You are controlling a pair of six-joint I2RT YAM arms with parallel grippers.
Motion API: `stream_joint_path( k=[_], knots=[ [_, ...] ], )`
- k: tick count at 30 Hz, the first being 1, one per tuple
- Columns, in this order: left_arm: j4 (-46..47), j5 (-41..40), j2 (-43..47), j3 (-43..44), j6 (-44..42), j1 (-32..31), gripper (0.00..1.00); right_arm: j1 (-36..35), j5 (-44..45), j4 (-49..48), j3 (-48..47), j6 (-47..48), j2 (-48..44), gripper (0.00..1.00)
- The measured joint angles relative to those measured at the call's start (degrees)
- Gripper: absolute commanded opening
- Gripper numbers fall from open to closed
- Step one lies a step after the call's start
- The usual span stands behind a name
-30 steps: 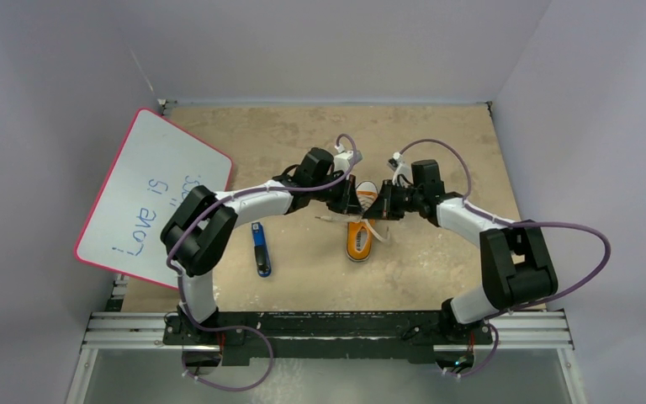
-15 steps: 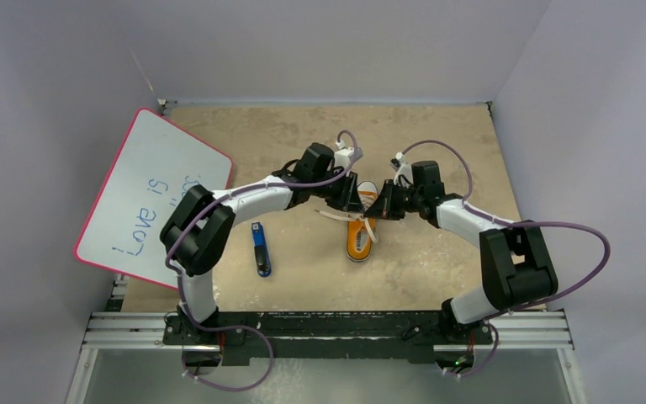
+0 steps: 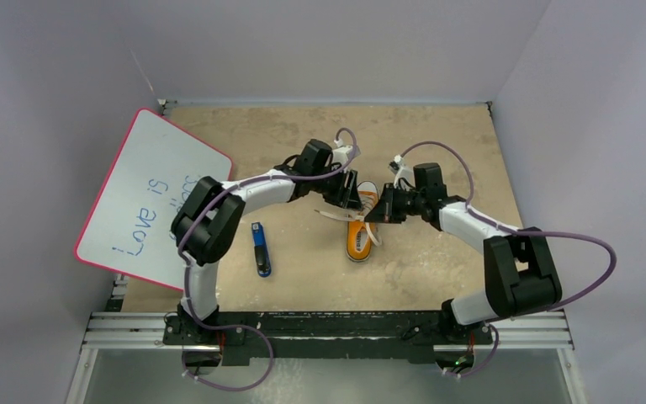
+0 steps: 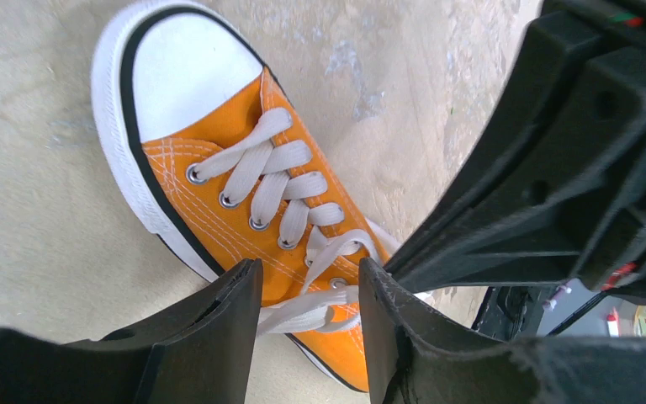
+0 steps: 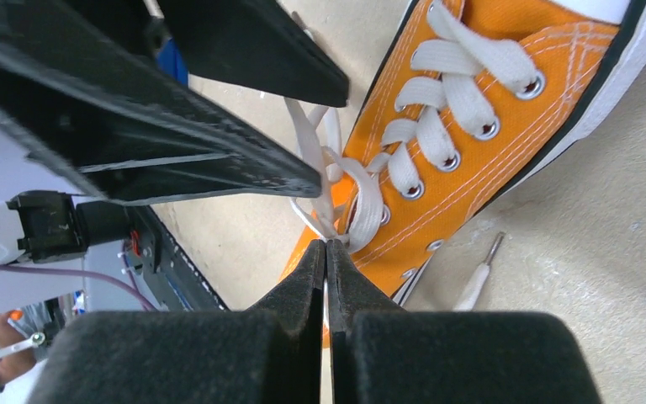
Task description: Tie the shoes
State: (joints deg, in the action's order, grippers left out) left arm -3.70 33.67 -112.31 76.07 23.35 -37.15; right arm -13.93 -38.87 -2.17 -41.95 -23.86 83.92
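Setting: a tan, mottled table (image 3: 437, 143) closed in on three sides by plain pale walls (image 3: 320, 42), with both arm bases on a metal rail at the near edge.
Orange sneaker (image 3: 358, 240): lies sole-down about mid-table, its white toe cap towards the far wall and its heel towards the arm bases. The white rubber sole has a thin black line round it.
White laces (image 4: 273, 181): criss-crossed through the metal eyelets up the tongue. Above the top eyelets they loosen into loops and loose strands, and one strand trails off the sneaker's left side across the table.
Left gripper (image 4: 309, 278): hangs over the sneaker's left side, close above the top eyelets. Its two black fingers (image 4: 219, 320) stand apart, and a lace strand runs across the gap between them with daylight on both sides.
Right gripper (image 5: 326, 246): comes at the sneaker from the right and points down at the same lace tangle. Its fingers (image 5: 286, 295) are pressed flat together, and their tips pinch a white lace loop just beside the top eyelets.
Grippers together: their tips are very near each other over the sneaker's opening, and the left one's fingers fill the upper left of the right wrist view.
Lace end (image 5: 479, 278): a white strand with a stiff tip lies on the table just beside the sneaker's sole.
Blue-and-black stapler (image 3: 260, 249): lies flat to the left of the sneaker, roughly parallel to it and clearly apart.
Whiteboard (image 3: 147, 198): pink-rimmed, well to the left of the sneaker, overhanging the table's left edge, with "Love is" handwritten in blue.
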Motion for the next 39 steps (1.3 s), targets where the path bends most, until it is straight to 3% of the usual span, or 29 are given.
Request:
stream_joint_path(
  k=[17,39],
  knots=[
    [4.8,8.4,-3.0,-3.4,0.3,0.0,0.41,0.0,0.8,1.7,0.6,1.0,-0.7,0.00],
    [12.9,10.5,-1.7,-7.6,4.6,-0.1,0.49,0.0,1.9,1.8,-1.3,0.3,0.9,0.00]
  ],
)
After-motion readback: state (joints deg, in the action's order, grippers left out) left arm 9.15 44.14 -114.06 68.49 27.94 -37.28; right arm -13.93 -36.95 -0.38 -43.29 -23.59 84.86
